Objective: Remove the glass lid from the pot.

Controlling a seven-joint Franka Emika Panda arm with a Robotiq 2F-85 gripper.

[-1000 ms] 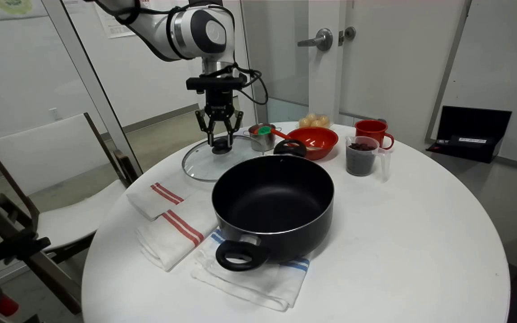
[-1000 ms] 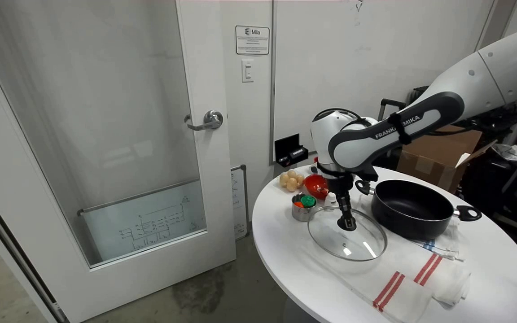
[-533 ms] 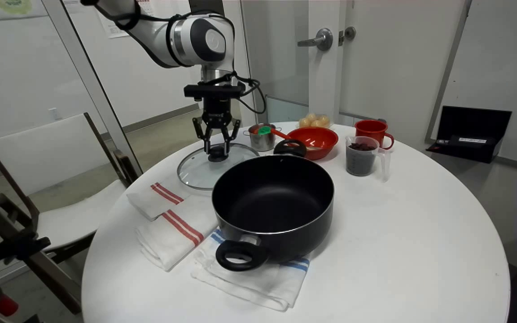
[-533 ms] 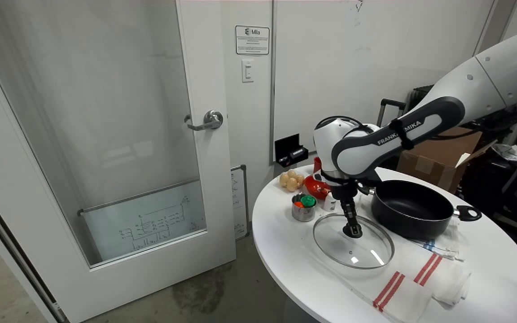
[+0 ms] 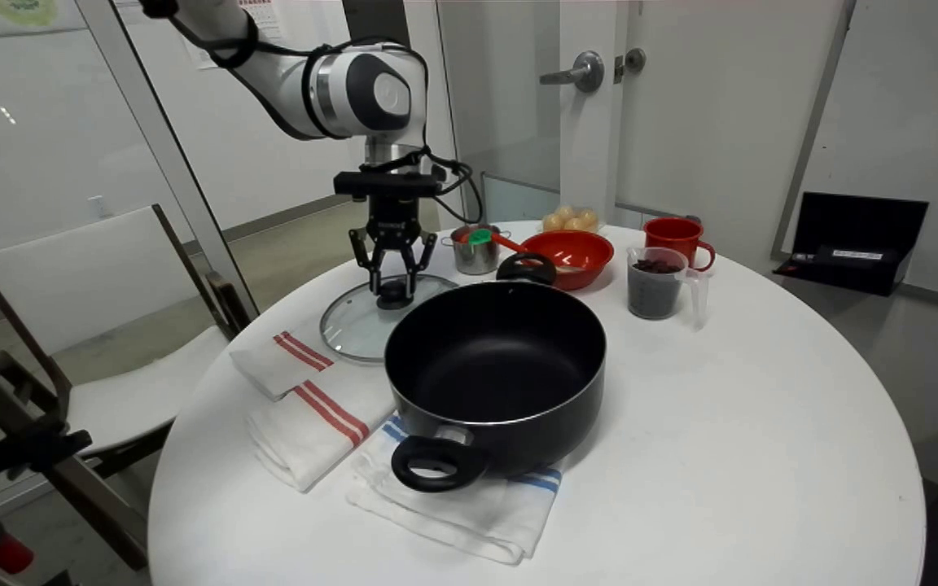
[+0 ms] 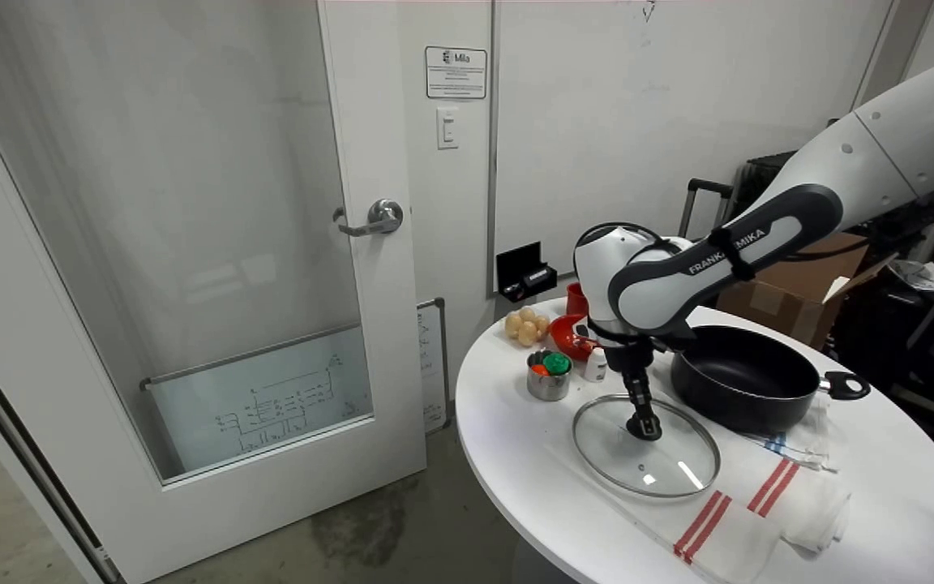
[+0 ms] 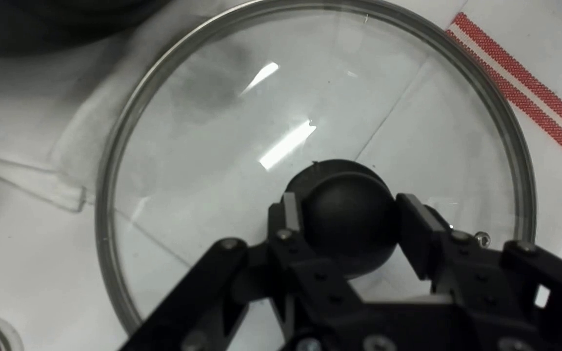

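Clasping the knob (image 7: 351,224), the hand (image 5: 392,286) stands over the glass lid (image 6: 621,458)

Pointing downward, the hand has the lid directly beneath it. In the wrist view its two pads (image 7: 291,214) stand only the black knob's breadth apart, one against either side, so the lid is held by that knob. From this middle the glass spreads outward past the pads; the lower stretch of the rim is hidden behind the hand. In both exterior views, too, the lid lies straight under the hand. Whether the rim rests on something or hangs just above it, I cannot tell.

Off the pot (image 5: 495,358), the lid is just beside it. In an exterior view the pot hides part of the lid's edge; the wrist view shows a gap between the two. The pot stands on a blue-striped cloth (image 5: 469,521) on the white desk (image 5: 721,439), its dark inside in plain sight. A red-striped cloth (image 7: 525,83) reaches the lid's rim in the wrist view. Near the lid is a metal cup (image 6: 549,389) holding something green and orange, and near the cup a red bowl (image 5: 579,279).
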